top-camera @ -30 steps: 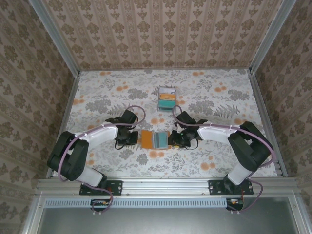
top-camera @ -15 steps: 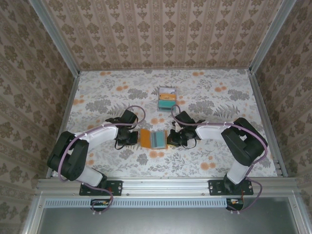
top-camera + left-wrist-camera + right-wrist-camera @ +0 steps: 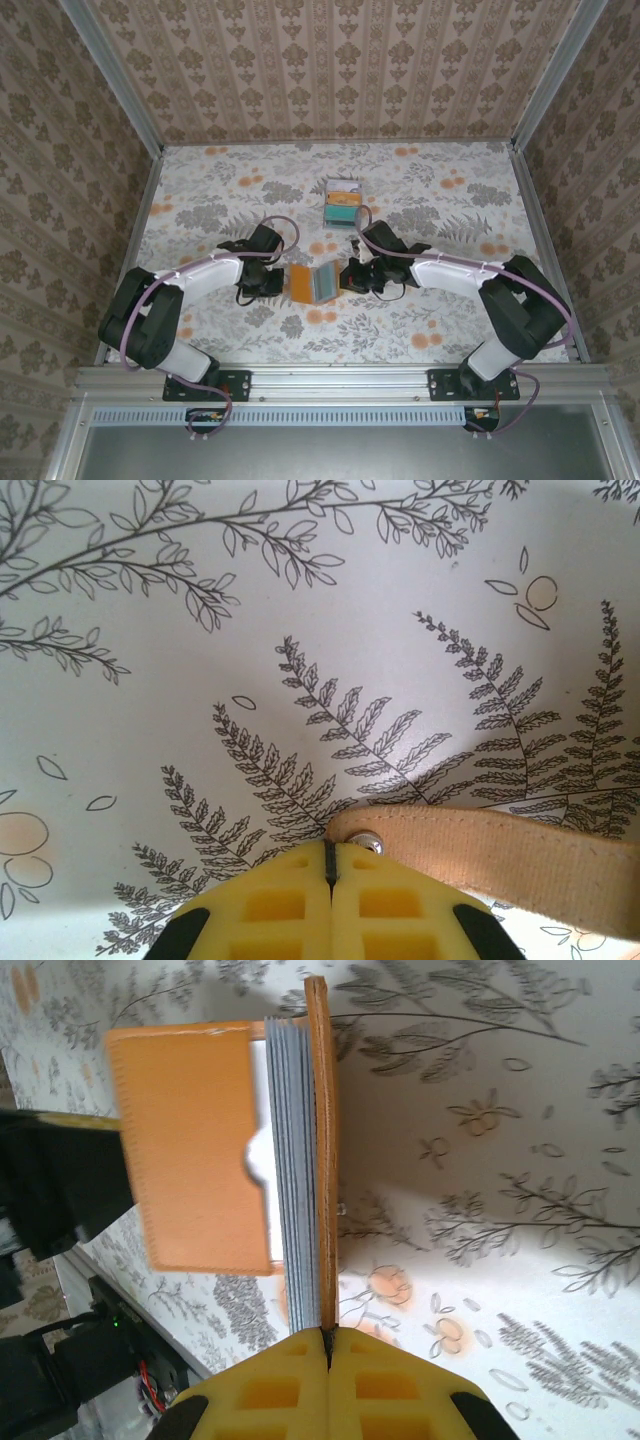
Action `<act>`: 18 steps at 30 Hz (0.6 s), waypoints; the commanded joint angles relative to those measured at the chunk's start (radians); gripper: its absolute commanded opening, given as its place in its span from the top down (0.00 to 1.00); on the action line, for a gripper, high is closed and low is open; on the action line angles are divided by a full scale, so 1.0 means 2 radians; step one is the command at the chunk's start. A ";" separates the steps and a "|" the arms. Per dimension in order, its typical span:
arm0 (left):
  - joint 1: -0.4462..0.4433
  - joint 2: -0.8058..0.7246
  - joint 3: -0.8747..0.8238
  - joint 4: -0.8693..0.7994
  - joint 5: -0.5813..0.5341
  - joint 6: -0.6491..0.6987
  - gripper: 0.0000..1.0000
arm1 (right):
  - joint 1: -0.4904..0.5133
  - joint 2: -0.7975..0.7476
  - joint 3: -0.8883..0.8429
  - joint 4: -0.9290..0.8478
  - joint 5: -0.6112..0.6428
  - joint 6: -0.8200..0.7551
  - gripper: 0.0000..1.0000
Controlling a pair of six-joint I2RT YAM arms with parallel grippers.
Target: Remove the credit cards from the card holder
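Flowered tablecloth point(image 3: 200, 200), card holder point(image 3: 315, 284) at the centre of the top view. Right gripper point(image 3: 327, 1345) pinches its raised orange flap. Left gripper point(image 3: 328, 865), jaws pressed together, sits at the tan strap point(image 3: 480, 865). Cards in a clear holder lie above it. Looks like the closing step.

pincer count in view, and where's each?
2: left pincer is shut on a tan strap at the card holder's left edge; right pincer is shut on its right flap.
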 commanded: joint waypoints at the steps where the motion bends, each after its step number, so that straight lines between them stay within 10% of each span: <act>1: -0.001 0.015 0.005 -0.005 0.006 0.011 1.00 | 0.016 -0.010 0.033 -0.046 0.016 -0.018 1.00; 18: -0.002 0.013 0.005 -0.005 0.011 0.010 1.00 | 0.054 0.041 0.091 -0.061 0.025 -0.018 1.00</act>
